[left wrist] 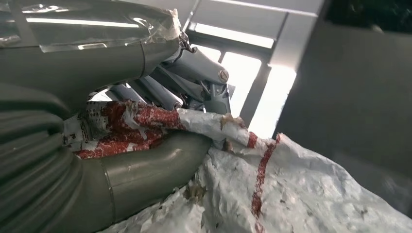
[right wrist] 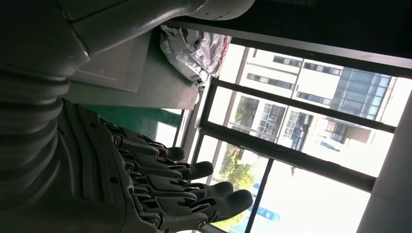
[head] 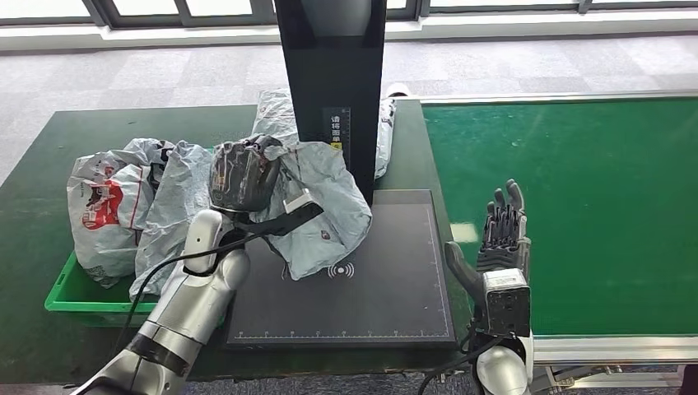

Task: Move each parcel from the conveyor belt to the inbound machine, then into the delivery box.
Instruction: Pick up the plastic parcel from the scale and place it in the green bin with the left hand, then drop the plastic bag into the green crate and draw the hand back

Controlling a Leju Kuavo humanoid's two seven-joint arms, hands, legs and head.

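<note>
My left hand (head: 244, 175) grips a crumpled grey parcel (head: 325, 206) over the black scanning pad (head: 362, 304) of the inbound machine. Up close, the left hand's fingers (left wrist: 194, 82) and thumb pinch the parcel's white wrapping with red print (left wrist: 272, 194). My right hand (head: 503, 233) stands open with straight fingers at the near left edge of the green conveyor belt (head: 576, 206), holding nothing. The right wrist view has that right hand (right wrist: 160, 194) with fingers spread. More grey parcels (head: 123, 206) fill the green delivery box (head: 70, 296) on the left.
The machine's black upright column (head: 333, 74) rises behind the pad. Another grey parcel (head: 383, 132) lies behind the column. A dark green table (head: 49, 156) carries the box and machine. Grey floor and windows lie beyond.
</note>
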